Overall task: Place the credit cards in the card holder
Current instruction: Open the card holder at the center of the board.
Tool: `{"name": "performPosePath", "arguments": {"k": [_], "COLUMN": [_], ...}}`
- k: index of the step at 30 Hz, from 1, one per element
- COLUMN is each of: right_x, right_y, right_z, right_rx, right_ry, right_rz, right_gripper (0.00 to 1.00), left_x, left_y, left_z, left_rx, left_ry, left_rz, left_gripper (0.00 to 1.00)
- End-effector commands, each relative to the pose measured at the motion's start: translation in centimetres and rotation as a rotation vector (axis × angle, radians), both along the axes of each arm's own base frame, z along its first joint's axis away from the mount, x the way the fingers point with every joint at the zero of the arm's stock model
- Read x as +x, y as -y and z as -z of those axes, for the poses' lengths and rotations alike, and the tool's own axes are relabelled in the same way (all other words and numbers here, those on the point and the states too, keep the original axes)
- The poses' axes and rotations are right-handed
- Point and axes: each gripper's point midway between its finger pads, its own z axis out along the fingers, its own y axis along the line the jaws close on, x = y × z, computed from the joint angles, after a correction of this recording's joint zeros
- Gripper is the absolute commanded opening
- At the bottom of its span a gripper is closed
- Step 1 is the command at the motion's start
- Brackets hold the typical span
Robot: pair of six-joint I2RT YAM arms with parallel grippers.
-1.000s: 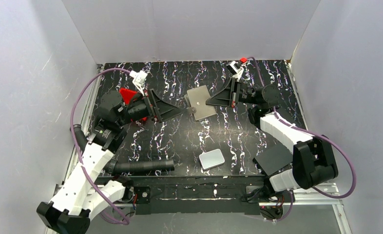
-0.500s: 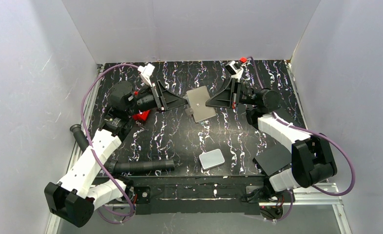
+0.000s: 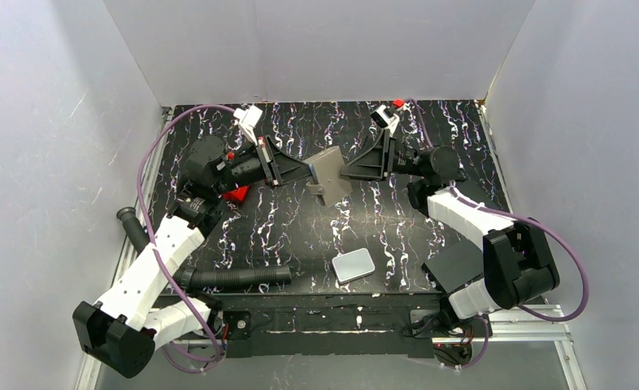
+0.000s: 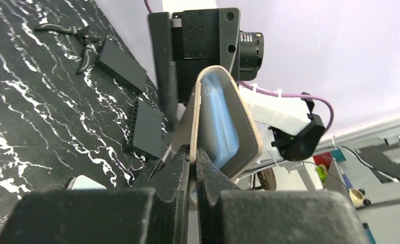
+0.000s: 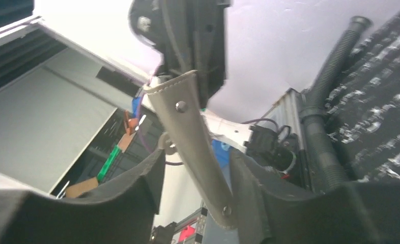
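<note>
Pinching one wall of the holder (image 4: pixel 250 137), the left gripper (image 4: pixel 193 160) holds it aloft, mouth gaping, a blue card (image 4: pixel 221 122) tucked inside. Opposite, the right gripper (image 5: pixel 198 178) stands spread around the far edge, so the left alone seems to carry it.

This is a robotics lab test cell. Plain white panels (image 3: pixel 324 49) box in a black, white-veined counter (image 3: pixel 300 236). The left arm (image 3: pixel 158 260) and right arm (image 3: pixel 471 215) are bolted by a metal rail (image 3: pixel 528 329) at its near edge, trailing purple cables (image 3: pixel 141 175).
</note>
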Motion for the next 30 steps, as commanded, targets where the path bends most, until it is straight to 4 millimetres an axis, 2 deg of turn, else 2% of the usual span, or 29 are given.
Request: {"name": "performPosePath", "arguments": {"k": [1, 3, 4, 7, 9, 12, 13, 16, 18, 22, 26, 27, 30], "right_x": [4.6, 7.3, 8.3, 9.8, 10.6, 10.9, 10.7, 10.7, 10.9, 10.9, 11.0, 11.1, 11.1], "right_y": [0.8, 2.4, 3.3, 5.8, 7.3, 7.7, 7.5, 8.2, 8.5, 7.8, 7.8, 8.1, 8.0], "right_z": [5.9, 10.2, 13.0, 18.7, 20.6, 21.9, 22.0, 22.6, 22.5, 22.4, 24.5, 25.0, 24.8], "right_rx": [-0.173, -0.327, -0.445, -0.762, -0.871, -0.896, -0.887, -0.919, -0.944, -0.990, -1.105, -1.142, -1.163], "right_ry": [-0.173, -0.217, -0.157, -0.127, -0.102, -0.075, -0.065, -0.049, -0.024, 0.047, 0.062, 0.068, 0.098], "right_rz": [0.153, 0.290, 0.354, 0.453, 0.519, 0.543, 0.534, 0.574, 0.604, 0.625, 0.642, 0.655, 0.658], "right_gripper": [0.68, 0.84, 0.89, 0.96, 0.97, 0.97, 0.96, 0.93, 0.91, 0.93, 0.91, 0.88, 0.67], "left_x": [1.8, 2.9, 3.4, 5.2, 6.4, 8.0, 8.6, 10.0, 10.9, 11.5, 11.3, 11.3, 11.2], "left_y": [-0.8, -1.1, -1.3, -1.0, -0.1, 1.9, 2.5, 4.1, 4.6, 5.8, 5.9, 5.8, 5.9], "left_z": [1.9, 4.5, 5.7, 10.1, 13.0, 17.2, 19.3, 22.0, 23.2, 25.2, 25.9, 25.9, 25.9], "left_rx": [0.103, 0.193, 0.214, 0.265, 0.294, 0.329, 0.356, 0.406, 0.443, 0.462, 0.476, 0.476, 0.473], "left_ry": [-0.047, -0.118, -0.151, -0.281, -0.353, -0.446, -0.501, -0.550, -0.551, -0.639, -0.658, -0.652, -0.640], "left_rz": [-0.116, -0.165, -0.189, -0.238, -0.238, -0.236, -0.234, -0.235, -0.259, -0.243, -0.250, -0.249, -0.230], "left_gripper": [0.00, 0.00, 0.00, 0.00, 0.00, 0.00, 0.00, 0.00, 0.00, 0.00, 0.00, 0.00, 0.00]}}
